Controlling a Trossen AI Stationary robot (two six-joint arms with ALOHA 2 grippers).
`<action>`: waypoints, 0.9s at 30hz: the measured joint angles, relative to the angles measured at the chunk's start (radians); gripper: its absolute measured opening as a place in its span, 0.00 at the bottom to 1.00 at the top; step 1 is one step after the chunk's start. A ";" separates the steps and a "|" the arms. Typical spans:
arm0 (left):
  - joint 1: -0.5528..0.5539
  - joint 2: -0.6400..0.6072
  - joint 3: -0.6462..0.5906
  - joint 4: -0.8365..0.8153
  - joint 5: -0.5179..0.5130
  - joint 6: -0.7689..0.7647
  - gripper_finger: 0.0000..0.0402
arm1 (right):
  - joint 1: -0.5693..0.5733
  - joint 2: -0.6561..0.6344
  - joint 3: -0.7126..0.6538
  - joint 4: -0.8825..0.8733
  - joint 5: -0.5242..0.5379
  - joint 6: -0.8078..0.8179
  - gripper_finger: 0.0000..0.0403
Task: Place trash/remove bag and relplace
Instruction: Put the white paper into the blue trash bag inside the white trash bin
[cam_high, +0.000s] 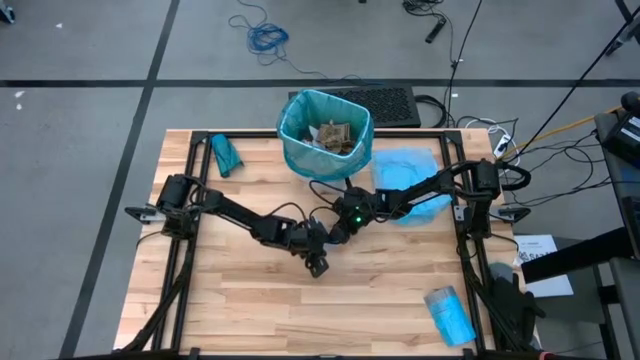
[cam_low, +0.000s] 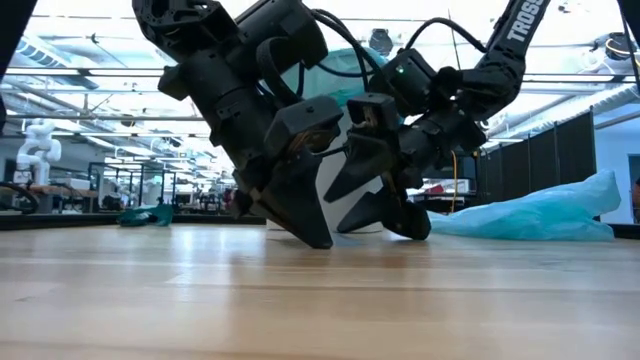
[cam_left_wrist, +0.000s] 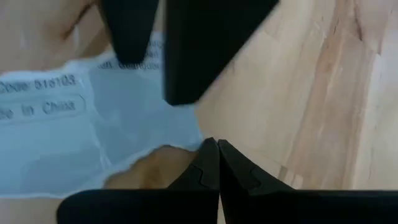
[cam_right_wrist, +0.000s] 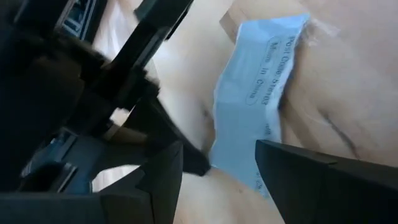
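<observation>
The pale blue scrap (cam_right_wrist: 255, 106) lies flat, its long axis running away from your right gripper (cam_right_wrist: 217, 171) — fingers apart, empty. Your left gripper (cam_left_wrist: 217, 163) is shut at its edge — whether it pinches, you cannot tell.

We see crumpled brown paper wads (cam_high: 333, 135) piled inside the bin w/ the teal bag liner (cam_high: 300, 150), at the table's far edge, centre. A pale blue scrap (cam_left_wrist: 93, 130) lies flat on the wood near mid-table, thin, torn along one edge, w/ printed text reading "Made in China" & a code. In the left wrist view its ragged edge sits just beside the closed fingertips; we can't tell if they're touching
</observation>
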 joint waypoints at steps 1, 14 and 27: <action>0.003 0.000 0.000 0.000 -0.001 0.002 0.00 | 0.001 0.001 -0.001 0.008 -0.012 0.001 0.49; -0.012 -0.032 -0.003 0.001 -0.001 0.009 0.00 | -0.035 -0.032 -0.004 0.052 0.090 0.007 0.41; 0.047 -0.150 -0.003 -0.179 -0.239 0.128 0.00 | -0.010 -0.034 -0.003 0.040 0.055 0.013 0.32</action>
